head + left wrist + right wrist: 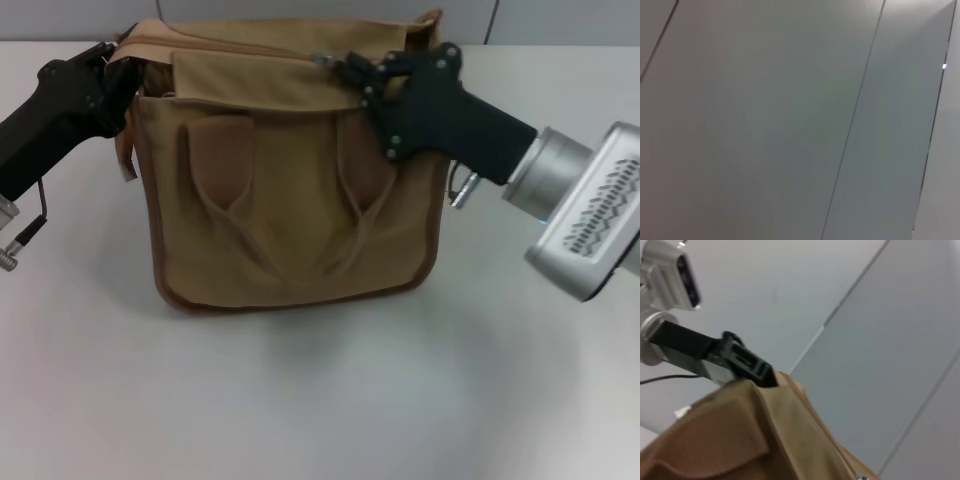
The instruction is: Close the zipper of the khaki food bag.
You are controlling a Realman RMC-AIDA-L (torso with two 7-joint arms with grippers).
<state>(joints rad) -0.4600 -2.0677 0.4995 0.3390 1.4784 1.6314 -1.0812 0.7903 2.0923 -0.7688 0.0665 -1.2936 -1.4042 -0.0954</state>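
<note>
Zipper point(250, 47): slider at upper centre, right gripper point(352, 68) pinching it; left gripper point(118, 62) clamps bag point(300, 220) corner. I'd pull level, keeping tension.

My pale grey table point(320, 400) carries 1 thing: the khaki food bag point(290, 200), standing upright on its base near the far edge, about midway between the left and right edges.

Pale grey table point(320, 400), grey panelled wall point(560, 20) with thin seams behind
</note>
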